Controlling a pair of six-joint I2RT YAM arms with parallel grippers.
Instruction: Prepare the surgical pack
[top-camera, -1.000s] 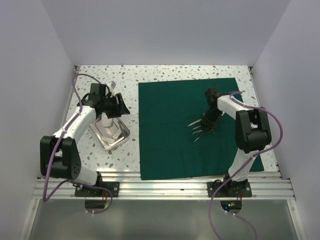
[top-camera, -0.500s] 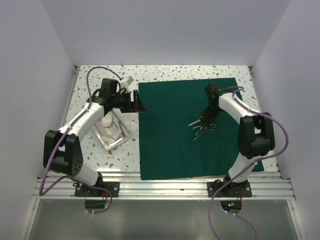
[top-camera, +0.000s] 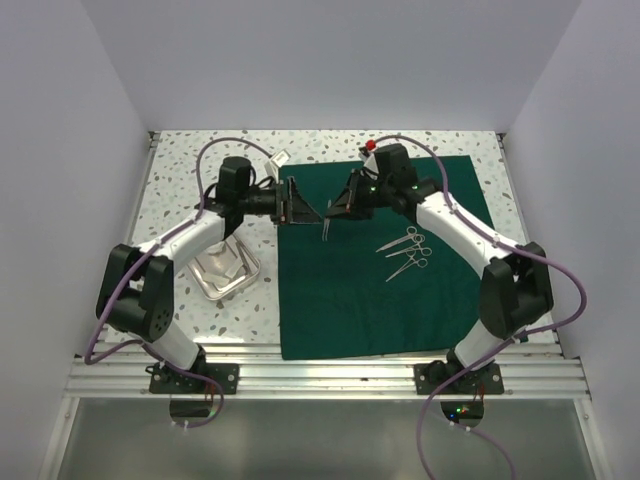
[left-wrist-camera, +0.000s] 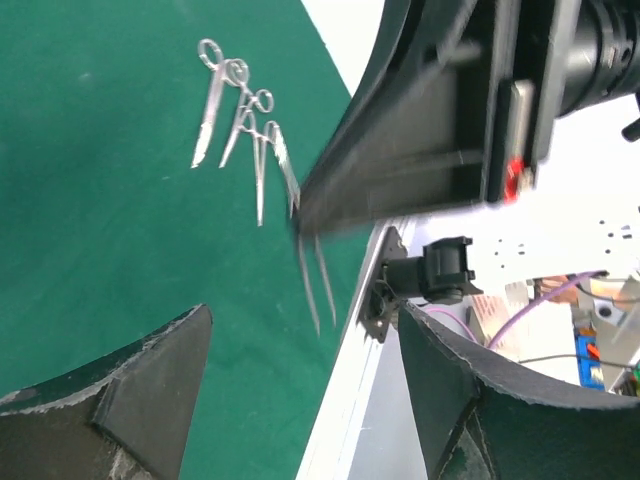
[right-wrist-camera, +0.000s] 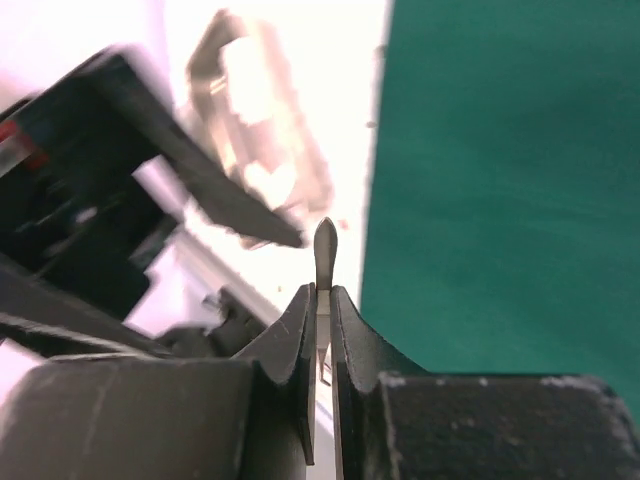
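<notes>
A dark green cloth drape (top-camera: 380, 300) lies flat on the right half of the table. Steel scissor-like instruments (top-camera: 405, 250) (left-wrist-camera: 240, 115) lie side by side on it. My right gripper (top-camera: 341, 207) (right-wrist-camera: 320, 300) is shut on thin steel tweezers (top-camera: 327, 229) (right-wrist-camera: 324, 248) (left-wrist-camera: 314, 282) and holds them in the air over the drape's left part, tips hanging down. My left gripper (top-camera: 303, 206) (left-wrist-camera: 303, 320) stands open just left of them, facing the right gripper, with nothing between its fingers. The small metal tray (top-camera: 226, 270) sits on the speckled table to the left.
White walls close the table on three sides. An aluminium rail (top-camera: 330, 365) with both arm bases runs along the near edge. The right arm's body (left-wrist-camera: 450, 110) fills the upper right of the left wrist view. Purple cables (top-camera: 215, 160) loop over both arms.
My left gripper left the tray, swung right to the drape's edge and opened wider. My right gripper shut on the tweezers among the instruments and carried them up and left.
</notes>
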